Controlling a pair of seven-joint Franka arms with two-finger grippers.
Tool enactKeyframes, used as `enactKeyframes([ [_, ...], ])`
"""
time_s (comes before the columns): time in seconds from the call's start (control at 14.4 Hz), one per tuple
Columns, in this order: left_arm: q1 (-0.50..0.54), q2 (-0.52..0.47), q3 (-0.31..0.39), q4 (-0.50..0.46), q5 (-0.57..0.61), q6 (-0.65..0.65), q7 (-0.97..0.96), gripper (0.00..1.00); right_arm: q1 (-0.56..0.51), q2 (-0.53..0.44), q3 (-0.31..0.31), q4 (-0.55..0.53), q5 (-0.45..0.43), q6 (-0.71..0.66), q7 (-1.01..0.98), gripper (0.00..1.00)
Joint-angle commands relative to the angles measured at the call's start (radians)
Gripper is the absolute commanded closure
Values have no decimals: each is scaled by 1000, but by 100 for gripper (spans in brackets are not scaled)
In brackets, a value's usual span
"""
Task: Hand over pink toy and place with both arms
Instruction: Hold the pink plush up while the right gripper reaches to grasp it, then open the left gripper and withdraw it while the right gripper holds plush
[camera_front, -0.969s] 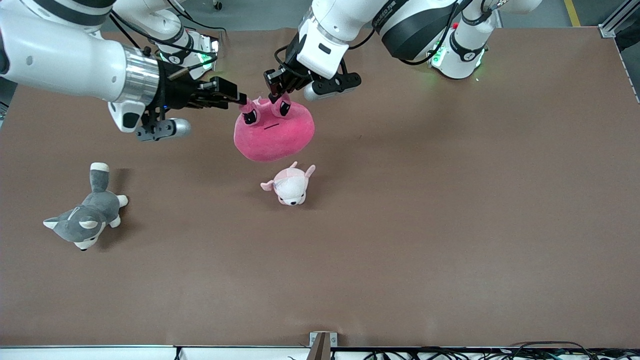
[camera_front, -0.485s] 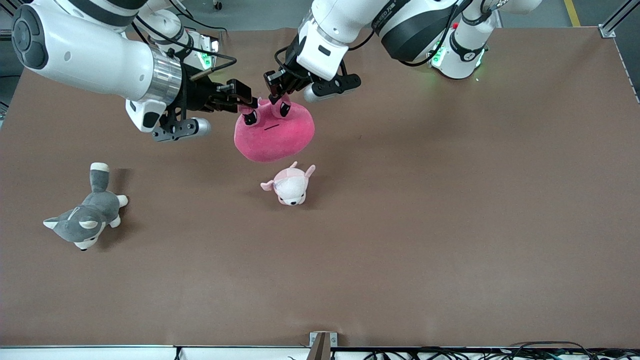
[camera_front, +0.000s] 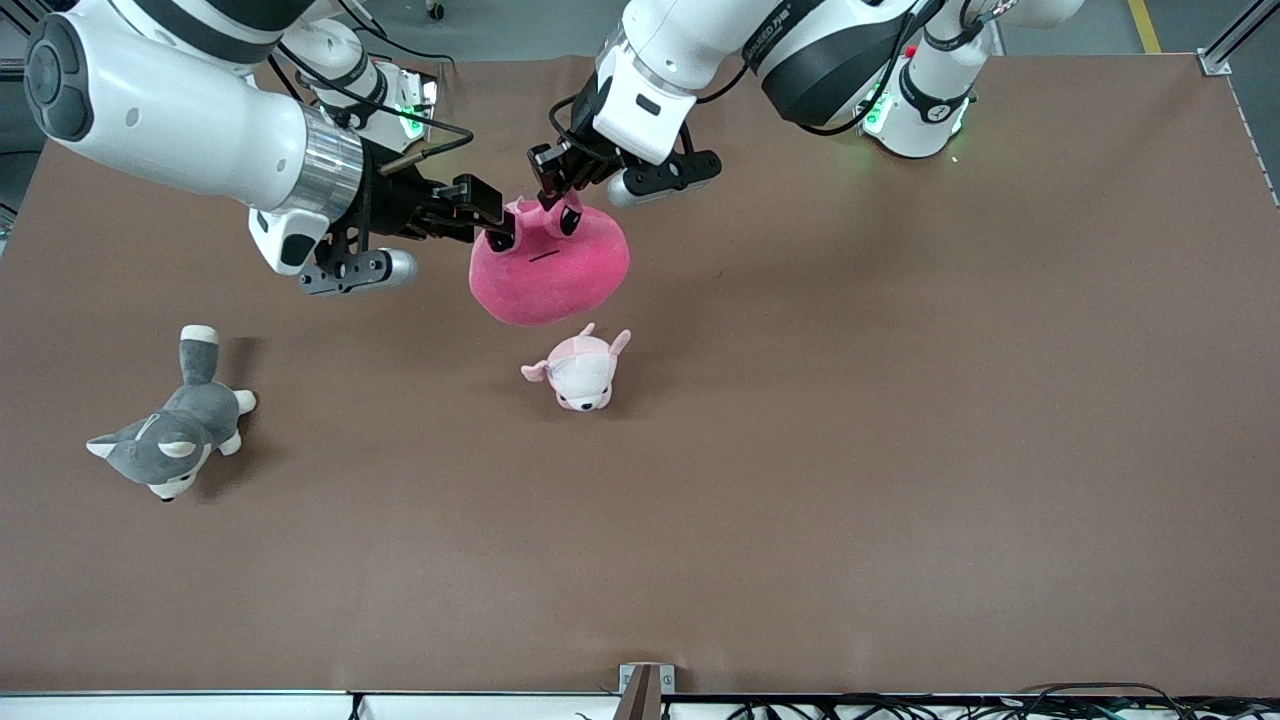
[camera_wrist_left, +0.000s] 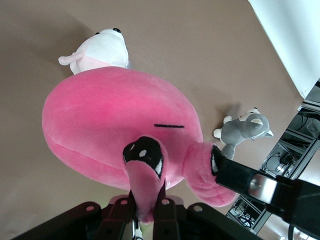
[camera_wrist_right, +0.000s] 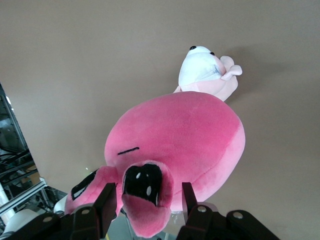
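The pink toy (camera_front: 548, 265) hung above the desk (camera_front: 900, 400). The left pincer (camera_front: 553, 188) pinched one eye stalk; the right pincer (camera_front: 490, 218) stood spread around the other.

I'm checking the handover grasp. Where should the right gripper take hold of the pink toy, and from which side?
Best on the free eye stalk, from the right arm's end of the table. The pink toy hangs from the left gripper, shut on one stalk. The other stalk is a narrow lobe; the body looks too round and wide. The right gripper is open around that stalk.
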Motion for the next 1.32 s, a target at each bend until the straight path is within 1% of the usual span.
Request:
enactKeyframes([
  [0.0, -7, 6, 1, 16, 17, 1, -22, 100, 30, 19, -4, 17, -36, 5, 7, 40],
  [0.21, -7, 6, 1, 16, 17, 1, -22, 100, 32, 27, -4, 17, -39, 14, 7, 40],
  [0.28, -7, 6, 1, 15, 18, -1, -22, 100, 32, 27, -4, 17, -39, 12, 5, 49],
  [0.35, -7, 6, 1, 15, 18, 1, -22, 100, 29, 27, -4, 17, -36, 11, 4, 73],
  [0.42, -7, 6, 1, 15, 18, -1, -22, 100, 27, 27, -4, 17, -36, 8, 4, 88],
  [0.48, -7, 6, 1, 15, 18, -1, -22, 100, 27, 27, -4, 17, -38, 5, 2, 95],
  [0.76, -7, 6, 1, 15, 18, -1, -20, 100, 24, 27, -4, 16, -38, 3, 4, 97],
  [0.83, -6, 4, 1, 16, 18, -1, -17, 93, 24, 27, -4, 16, -38, 3, 2, 97],
  [1.04, -4, -2, 1, 18, 49, -1, -11, 0, 24, 27, -4, 16, -38, 1, 4, 98],
  [1.25, 10, -15, 2, 18, 78, -43, -10, 0, 19, 26, -6, 17, -38, -2, 4, 98],
])
